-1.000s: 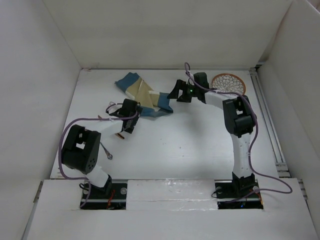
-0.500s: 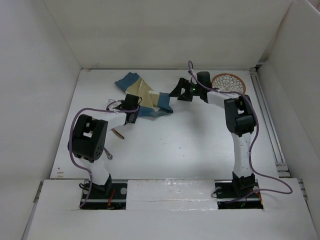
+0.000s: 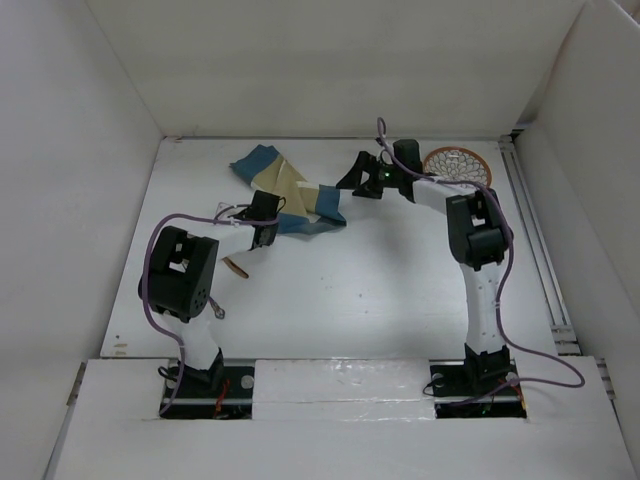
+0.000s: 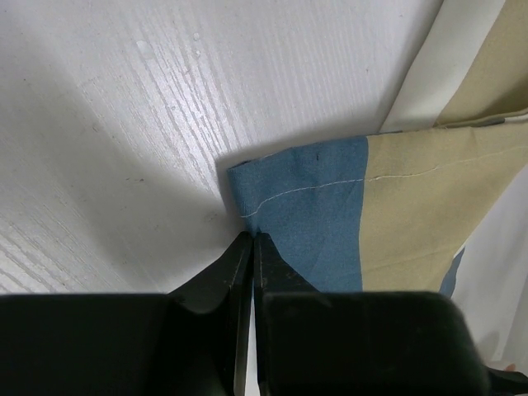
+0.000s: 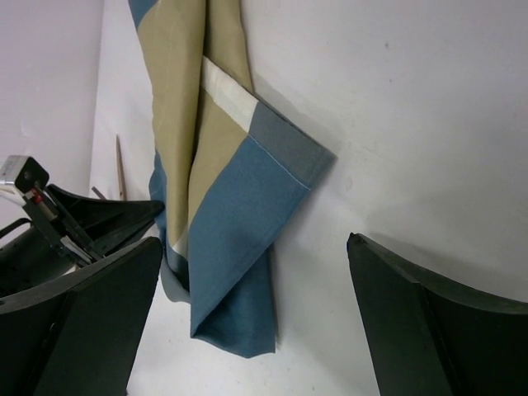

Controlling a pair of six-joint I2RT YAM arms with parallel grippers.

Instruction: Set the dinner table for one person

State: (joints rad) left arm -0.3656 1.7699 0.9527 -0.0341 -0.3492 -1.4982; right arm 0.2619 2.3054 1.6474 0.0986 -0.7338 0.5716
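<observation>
A crumpled blue-and-beige placemat (image 3: 285,190) lies on the far left part of the white dinner table (image 3: 380,285). My left gripper (image 3: 265,232) is at the cloth's near-left edge. In the left wrist view its jaws (image 4: 252,239) are shut, pinching the blue corner of the placemat (image 4: 313,206). My right gripper (image 3: 355,182) hovers open over the cloth's right end. In the right wrist view its fingers (image 5: 99,305) stand wide apart, with the folded blue end of the placemat (image 5: 239,206) between and below them, untouched.
A round patterned plate (image 3: 457,165) lies at the far right, behind the right arm. A thin wooden utensil (image 3: 237,267) and a small metal one (image 3: 214,306) lie near the left arm. White walls enclose the table on three sides.
My left gripper moved up to the placemat's near-left corner and went from open to shut on it. The right gripper shifted slightly and stayed open.
</observation>
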